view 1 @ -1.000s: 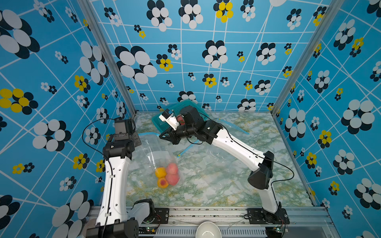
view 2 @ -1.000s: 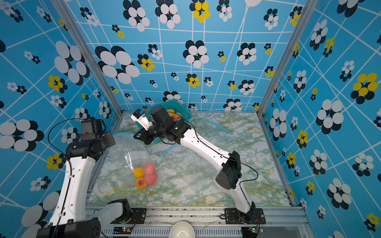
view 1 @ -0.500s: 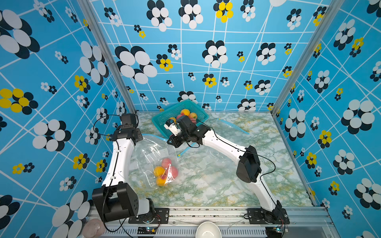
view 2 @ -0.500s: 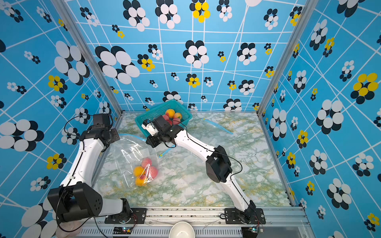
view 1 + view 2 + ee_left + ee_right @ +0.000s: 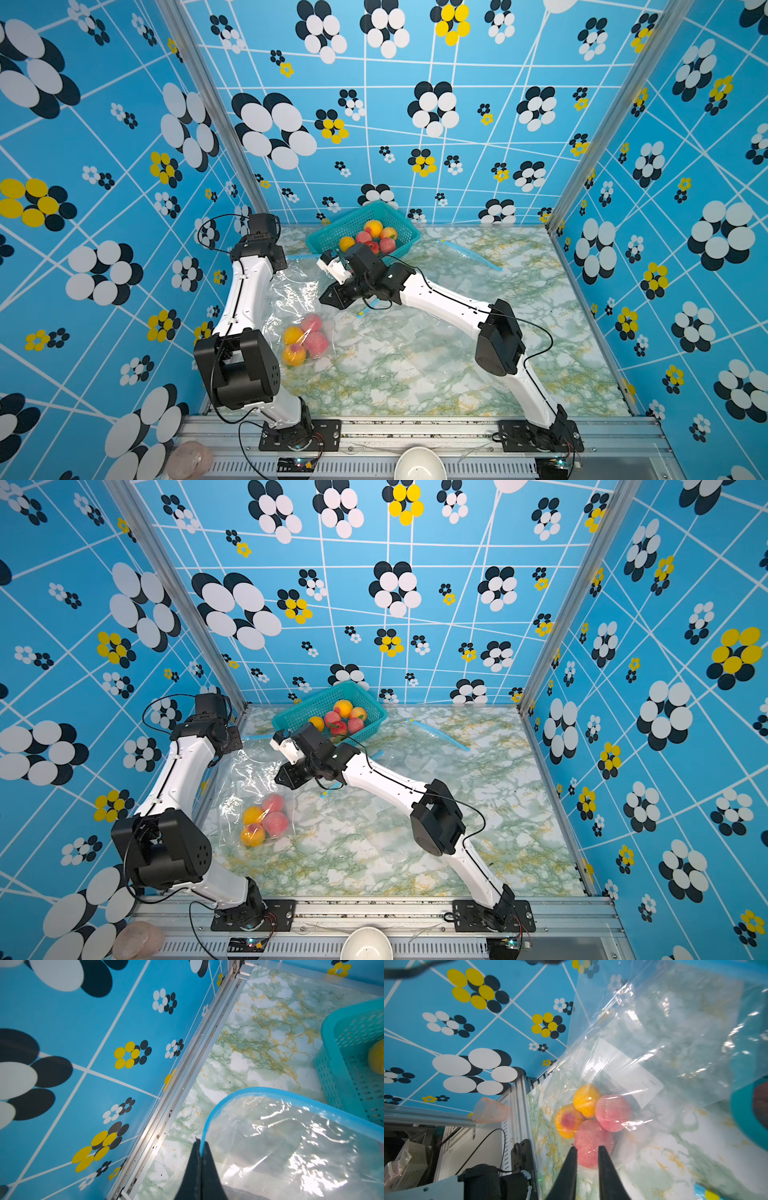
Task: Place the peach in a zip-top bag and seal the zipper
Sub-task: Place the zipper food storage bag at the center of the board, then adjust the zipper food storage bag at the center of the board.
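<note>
Plastic bag looks limp, slippery; left claw clamps its stiffer zipper rim; right claw slightly parted, empty.

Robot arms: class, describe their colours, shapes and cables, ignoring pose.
The left arm and right arm have white links, boxy black joints and thin black cables looping alongside. The left gripper and right gripper end in slim, tapering black fingers.

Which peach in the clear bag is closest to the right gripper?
The pink peach directly ahead of the right gripper, seen between its parted jaws in the right wrist view. The other pink peach and both yellow ones lie farther off.
</note>
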{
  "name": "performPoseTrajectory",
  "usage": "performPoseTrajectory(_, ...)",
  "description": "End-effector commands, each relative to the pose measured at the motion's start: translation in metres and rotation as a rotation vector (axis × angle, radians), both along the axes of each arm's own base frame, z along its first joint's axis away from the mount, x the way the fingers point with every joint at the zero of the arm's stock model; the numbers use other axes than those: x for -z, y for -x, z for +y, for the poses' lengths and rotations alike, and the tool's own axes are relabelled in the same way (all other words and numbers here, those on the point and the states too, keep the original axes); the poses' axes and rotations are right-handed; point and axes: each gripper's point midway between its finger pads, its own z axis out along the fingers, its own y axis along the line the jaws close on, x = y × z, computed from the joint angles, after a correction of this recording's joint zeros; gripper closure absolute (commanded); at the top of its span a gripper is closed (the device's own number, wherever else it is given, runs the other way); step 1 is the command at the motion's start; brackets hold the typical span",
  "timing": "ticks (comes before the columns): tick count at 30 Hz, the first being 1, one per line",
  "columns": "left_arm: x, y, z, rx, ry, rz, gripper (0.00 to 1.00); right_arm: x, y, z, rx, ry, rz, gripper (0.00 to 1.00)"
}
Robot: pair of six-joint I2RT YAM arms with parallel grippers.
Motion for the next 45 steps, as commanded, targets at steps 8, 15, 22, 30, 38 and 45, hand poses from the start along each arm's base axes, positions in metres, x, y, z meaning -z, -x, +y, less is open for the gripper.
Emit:
performPoseTrajectory(8, -0.021, -0.003, 0.003, -0.075, 0.037, -0.060, 0.28, -0.044, -0.064, -0.069, 0.192, -0.027, -0.044, 0.58)
performPoseTrajectory(15, -0.047, 0.007, -0.091, 0.122, 0.267, -0.202, 0.32, -0.041, -0.069, -0.112, 0.267, 0.013, -0.045, 0.55)
performPoseTrajectory(22, 0.052, 0.035, -0.158, 0.117, 0.354, -0.121, 0.33, -0.037, -0.062, -0.134, 0.297, 0.018, -0.030, 0.54)
performPoseTrajectory(30, 0.137, 0.065, -0.158, 0.063, 0.344, 0.021, 0.43, -0.031, -0.051, -0.143, 0.290, 0.016, -0.012, 0.53)
performPoseTrajectory(38, 0.154, 0.110, -0.168, 0.102, 0.246, 0.130, 0.44, -0.033, -0.050, -0.139, 0.276, 0.003, 0.005, 0.53)
performPoseTrajectory(45, 0.167, 0.160, -0.163, 0.087, 0.271, 0.215, 0.45, -0.037, -0.048, -0.139, 0.264, 0.008, -0.002, 0.52)
